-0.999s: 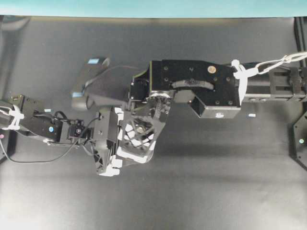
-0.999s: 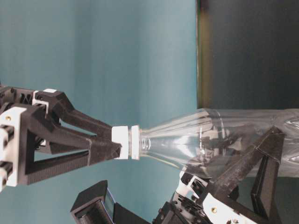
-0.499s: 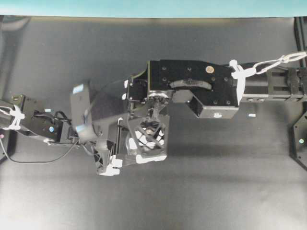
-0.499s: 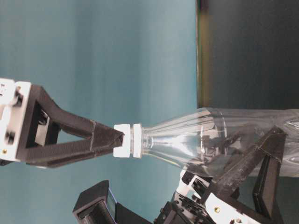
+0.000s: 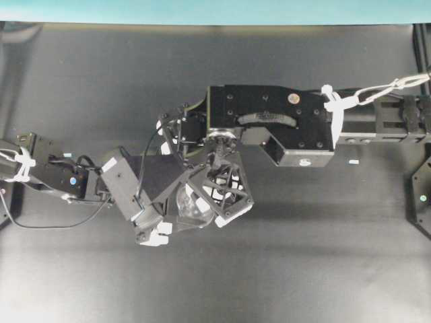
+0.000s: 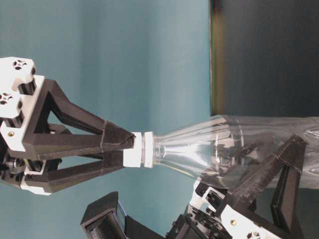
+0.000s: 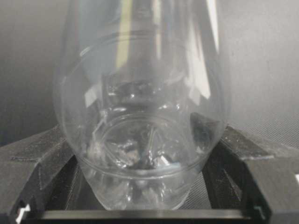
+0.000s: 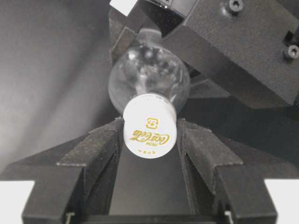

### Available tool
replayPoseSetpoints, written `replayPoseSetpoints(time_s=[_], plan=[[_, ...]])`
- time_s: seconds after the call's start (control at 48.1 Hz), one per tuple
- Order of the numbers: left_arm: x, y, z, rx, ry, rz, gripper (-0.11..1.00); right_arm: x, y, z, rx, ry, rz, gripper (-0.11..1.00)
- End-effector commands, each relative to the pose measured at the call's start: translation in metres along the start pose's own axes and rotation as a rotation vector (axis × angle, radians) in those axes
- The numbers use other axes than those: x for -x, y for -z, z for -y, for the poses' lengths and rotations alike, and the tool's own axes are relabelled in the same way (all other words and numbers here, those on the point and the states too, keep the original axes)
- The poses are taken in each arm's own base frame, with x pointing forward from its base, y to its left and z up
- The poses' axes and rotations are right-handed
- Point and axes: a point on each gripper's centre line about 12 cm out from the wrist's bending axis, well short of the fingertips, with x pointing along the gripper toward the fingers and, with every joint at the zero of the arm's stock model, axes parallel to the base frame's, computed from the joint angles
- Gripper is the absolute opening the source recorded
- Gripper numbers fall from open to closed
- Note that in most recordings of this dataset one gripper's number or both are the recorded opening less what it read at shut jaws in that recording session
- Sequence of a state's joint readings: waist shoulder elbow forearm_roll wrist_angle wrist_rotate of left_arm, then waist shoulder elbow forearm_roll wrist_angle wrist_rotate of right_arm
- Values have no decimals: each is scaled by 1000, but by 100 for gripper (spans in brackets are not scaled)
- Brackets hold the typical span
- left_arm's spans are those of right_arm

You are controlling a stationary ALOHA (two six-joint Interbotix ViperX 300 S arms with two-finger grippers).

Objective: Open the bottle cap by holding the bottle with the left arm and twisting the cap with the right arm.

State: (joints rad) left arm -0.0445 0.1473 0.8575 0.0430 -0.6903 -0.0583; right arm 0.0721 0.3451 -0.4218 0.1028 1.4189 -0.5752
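While left fingers [image 7: 42, 163] pinch bottle [image 7: 145, 116], right fingers [image 8: 93, 149] clamp cap [image 8: 149, 132].

You're looking down at a dark, matte black table [image 5: 316, 269] that fills nearly the whole overhead view, with a teal strip [image 5: 215, 11] along its far edge. A tiny white rectangular scrap [image 5: 353, 162] lies on it toward the right. At the right edge a black mount [image 5: 421, 198] sits on the surface.
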Motion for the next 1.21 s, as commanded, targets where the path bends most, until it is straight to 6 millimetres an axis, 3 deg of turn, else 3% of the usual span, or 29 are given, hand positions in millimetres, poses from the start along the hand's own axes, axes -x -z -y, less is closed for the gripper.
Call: replayPoseSetpoints(time_s=[0.0,0.437,0.582,0.666,0.77,0.957,1.186], plan=[[-1,-6,2,-3,7,20,80,4,-2,-2,14,10,9,37],[-1,-5,2,-4,6,18,80,3,3,-2,-100,26,-9,38],[-1,-5,2,-4,7,18,80,5,-1,-8,-150,34,4,73],[-1,-5,2,-4,7,18,80,11,-4,-10,-219,42,23,82],[-1,-4,2,-4,7,17,80,23,-6,-11,-349,48,48,80],[-1,-4,2,-4,5,17,80,56,-11,-11,-730,40,66,80],[-1,-4,2,-5,6,17,80,54,-14,-11,-1056,25,-7,80]])
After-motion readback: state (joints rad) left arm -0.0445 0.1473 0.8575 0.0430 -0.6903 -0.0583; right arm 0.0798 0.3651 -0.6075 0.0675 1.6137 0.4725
